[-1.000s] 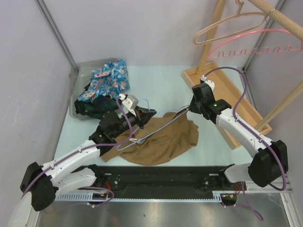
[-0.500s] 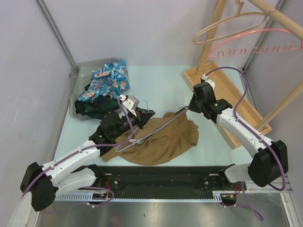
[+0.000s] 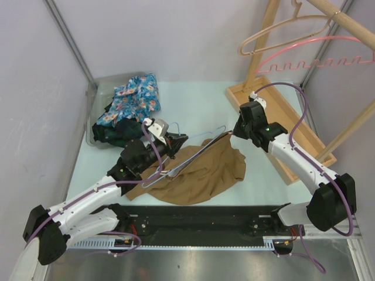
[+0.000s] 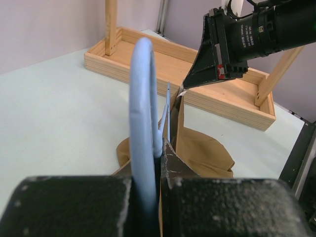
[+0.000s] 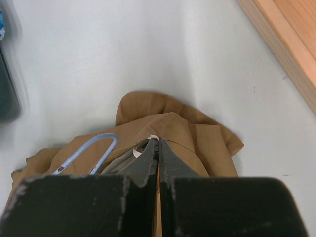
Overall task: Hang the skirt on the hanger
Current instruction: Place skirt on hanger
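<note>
Grey bin point(image 3: 94, 88) back left, floral cloth point(image 3: 136, 96) heaped inside; wooden rack base point(image 3: 281, 105) back right.

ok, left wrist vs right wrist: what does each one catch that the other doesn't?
Left wrist only: the left gripper shut on the hook of the blue hanger, the right gripper seen from outside, pinching the raised edge of the skirt, and the rack's upright posts.
Right wrist only: a top-down look at the skirt bunched on the table, and a dark blurred shape at the left edge.
Both: the brown skirt, the blue hanger, the wooden rack base.
</note>
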Robot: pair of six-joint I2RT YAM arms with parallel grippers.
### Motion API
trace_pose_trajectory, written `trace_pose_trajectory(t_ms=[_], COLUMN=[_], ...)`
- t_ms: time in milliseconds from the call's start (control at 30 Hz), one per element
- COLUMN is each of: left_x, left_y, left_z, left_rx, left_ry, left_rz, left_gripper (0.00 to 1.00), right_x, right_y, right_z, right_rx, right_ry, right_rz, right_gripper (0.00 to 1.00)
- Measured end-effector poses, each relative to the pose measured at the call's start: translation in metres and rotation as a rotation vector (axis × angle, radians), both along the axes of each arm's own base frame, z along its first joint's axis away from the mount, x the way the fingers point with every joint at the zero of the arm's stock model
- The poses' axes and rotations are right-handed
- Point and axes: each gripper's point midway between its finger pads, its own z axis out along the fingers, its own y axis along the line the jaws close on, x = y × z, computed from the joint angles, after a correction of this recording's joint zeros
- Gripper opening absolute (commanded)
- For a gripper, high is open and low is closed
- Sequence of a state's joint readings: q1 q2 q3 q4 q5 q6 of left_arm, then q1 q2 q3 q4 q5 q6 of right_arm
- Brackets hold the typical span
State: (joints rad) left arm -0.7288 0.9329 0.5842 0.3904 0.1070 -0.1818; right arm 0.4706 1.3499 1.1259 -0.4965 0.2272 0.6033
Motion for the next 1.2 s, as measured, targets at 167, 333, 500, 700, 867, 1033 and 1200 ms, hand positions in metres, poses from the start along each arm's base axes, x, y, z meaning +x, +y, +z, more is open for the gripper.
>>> trace_pose_trajectory(t_ms=[167,333,500,700,867,1033,1200], left_x=[-0.001,-0.005,-0.009,-0.013,-0.015,-0.011,-0.005], left_y=[-0.001,-0.004,-0.007,-0.009,-0.012,-0.016,-0.019], left_z=[0.000,0.000,-0.002,-0.009,-0.012,-0.022,-0.034], left_rx=[0.000,0.001,0.003,0.014,0.019,0.035,0.048], left_ry=[0.001,0.000,0.002,0.014,0.021,0.044,0.072], left_rz=[-0.008,-0.039,-0.064,-0.088,-0.107,-0.108,-0.074], left_gripper=[0.00,0.00,0.00,0.00,0.00,0.00,0.00], right_x=[0.000,0.001,0.004,0.007,0.008,0.010,0.011], right_y=[0.000,0.000,-0.003,-0.006,-0.004,0.001,0.005], right_z=[0.000,0.000,0.002,0.003,0.005,0.008,0.011], right_rx=[0.003,0.019,0.051,0.089,0.112,0.142,0.168], right_ry=[0.001,0.005,0.008,0.013,0.014,0.008,0.002], right_rz=[-0.003,-0.008,-0.025,-0.040,-0.033,-0.027,-0.018], right_gripper=[0.00,0.00,0.00,0.00,0.00,0.00,0.00])
